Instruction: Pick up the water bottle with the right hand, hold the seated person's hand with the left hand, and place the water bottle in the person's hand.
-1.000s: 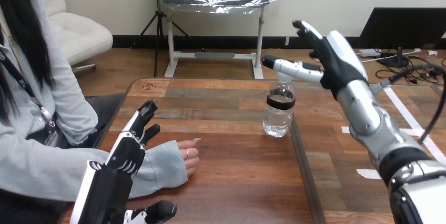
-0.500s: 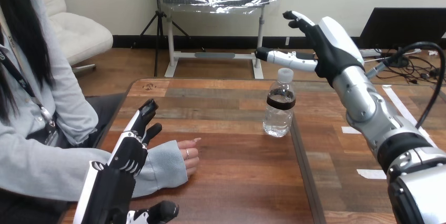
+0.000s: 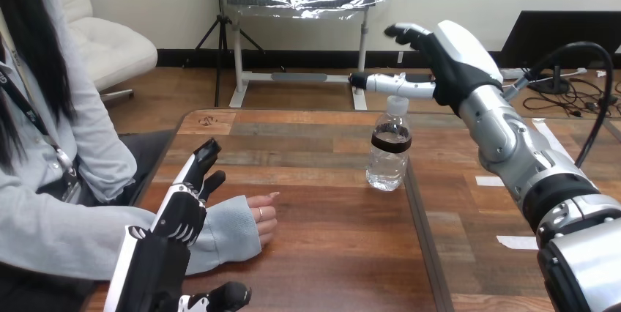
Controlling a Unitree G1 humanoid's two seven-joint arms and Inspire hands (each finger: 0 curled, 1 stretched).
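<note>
Black and white, the right hand [image 3: 454, 63] is spread wide and holds nothing. Its fingers reach up and to the left, and its thumb sticks out sideways to the left. It hangs in the air at the far side of the tabletop [image 3: 329, 253], on the end of the silver right arm [image 3: 516, 147], which comes in from the near right corner. The thumb lies just over the white cap [image 3: 398, 105] of the water bottle [image 3: 388, 152]; from this angle it may be touching the cap or sitting a little above it, and I cannot tell which.

The water bottle stands upright on the wood right of centre, a clear bottle with a dark band below its neck. No fingers are around it.

The left hand [image 3: 179, 211] comes up from the near left edge with its fingers straight and pointing away toward the far side, its thumb held apart low down (relaxed, gripping nothing). It lies over the person's pale sleeve [image 3: 227, 233], and whether it rests on the cloth is not clear.

Just right of it, the person's hand [image 3: 262, 222] lies on the tabletop with its fingers curled under, holding nothing, well apart from the water bottle.
</note>
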